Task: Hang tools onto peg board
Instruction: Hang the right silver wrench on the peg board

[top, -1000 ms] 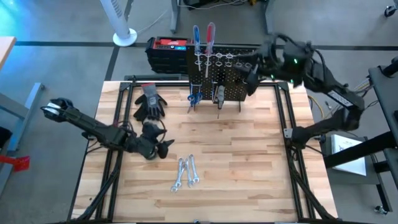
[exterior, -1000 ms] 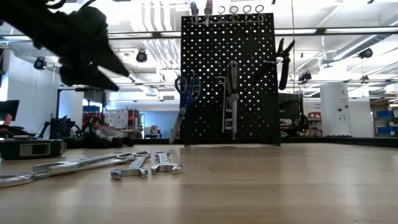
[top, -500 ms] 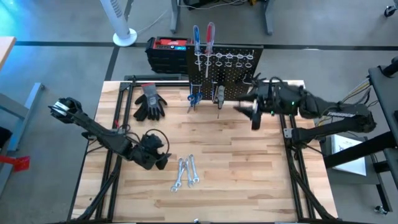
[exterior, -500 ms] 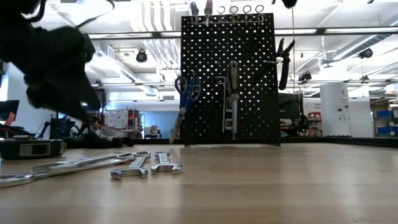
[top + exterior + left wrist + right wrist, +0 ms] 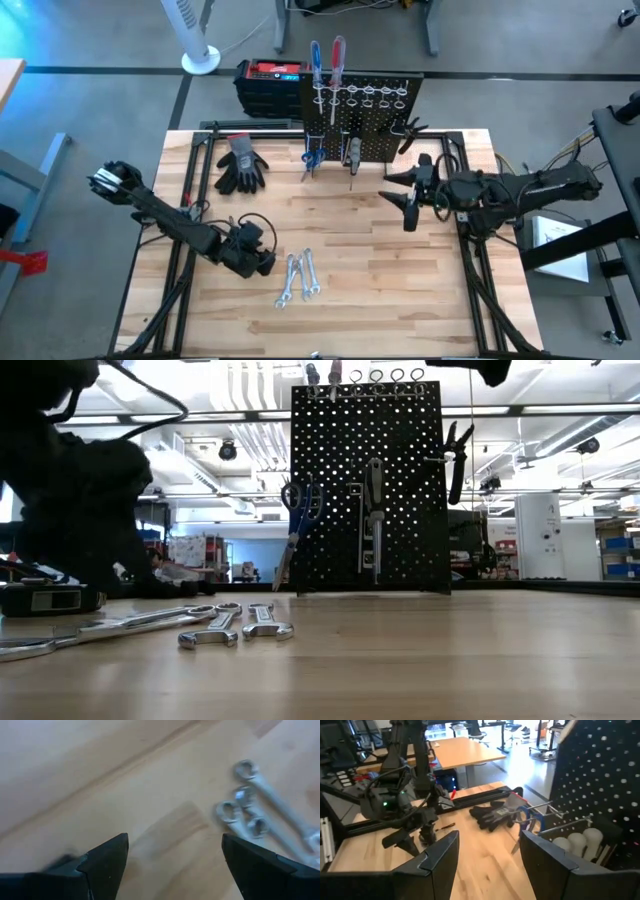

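The wooden tabletop (image 5: 380,260) carries the whole job, and at its far edge stands the black peg board (image 5: 362,118), already holding a blue and a red screwdriver (image 5: 326,62) in its top rings, blue-handled scissors (image 5: 296,520) on its face, a grey tool (image 5: 374,510) hanging at the middle, and dark pliers (image 5: 455,455) on a peg at one side. A pair of grey-black gloves (image 5: 240,165) lies beside the board and is no part of the work. Out in the middle of the tabletop, toward the near edge, four silver wrenches (image 5: 297,277) lie side by side, not yet hung. The left claw (image 5: 262,258) sits low just beside them, jaws spread wide and grasping nothing; the left wrist view shows bare wood between its fingers (image 5: 107,857) with the wrenches off to one side. The right claw (image 5: 408,198) hovers in front of the board's pliers side, jaws parted and empty. By my reading, the step in hand is the reach for a wrench: the next move calls for the left claw to slide over one wrench, settle around its shaft and clench.
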